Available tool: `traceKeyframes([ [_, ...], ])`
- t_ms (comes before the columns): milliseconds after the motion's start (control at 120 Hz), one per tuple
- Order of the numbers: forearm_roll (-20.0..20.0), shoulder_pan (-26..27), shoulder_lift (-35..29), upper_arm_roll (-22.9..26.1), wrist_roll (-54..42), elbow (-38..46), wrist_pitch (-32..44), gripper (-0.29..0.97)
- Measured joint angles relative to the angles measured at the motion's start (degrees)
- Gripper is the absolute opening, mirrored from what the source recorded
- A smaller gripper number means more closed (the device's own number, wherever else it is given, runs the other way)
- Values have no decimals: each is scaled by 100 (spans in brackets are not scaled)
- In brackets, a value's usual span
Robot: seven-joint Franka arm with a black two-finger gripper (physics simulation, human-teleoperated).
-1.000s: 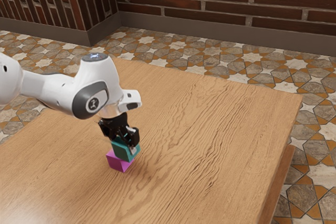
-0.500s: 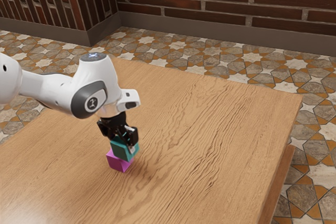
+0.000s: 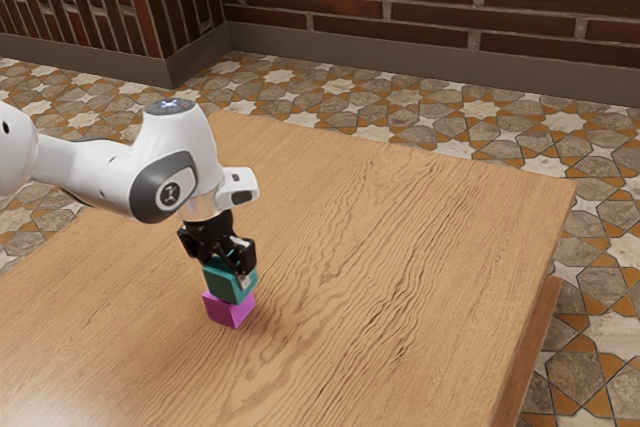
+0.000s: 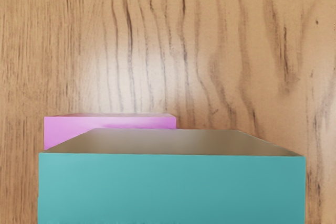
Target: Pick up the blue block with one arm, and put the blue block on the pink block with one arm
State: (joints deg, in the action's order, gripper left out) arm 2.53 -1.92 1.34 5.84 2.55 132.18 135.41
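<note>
One pincer grasping blue block atop pink block, table edges well away.

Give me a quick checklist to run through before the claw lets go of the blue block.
1. Claw shut on blue block: ok.
2. Blue block over pink block: ok.
3. Blue block seated on the pink one, no gap: cannot tell.
4. Edges flush: not ok, pink juts past one side in the wrist view.
5. Blue block level: ok.
</note>
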Motion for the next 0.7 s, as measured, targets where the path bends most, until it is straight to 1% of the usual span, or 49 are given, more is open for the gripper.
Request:
traceKeyframes([
  [317, -3, 160, -17, -30, -1, 12, 0, 39],
  [700, 1, 64, -26, -32, -4, 12, -1, 39],
])
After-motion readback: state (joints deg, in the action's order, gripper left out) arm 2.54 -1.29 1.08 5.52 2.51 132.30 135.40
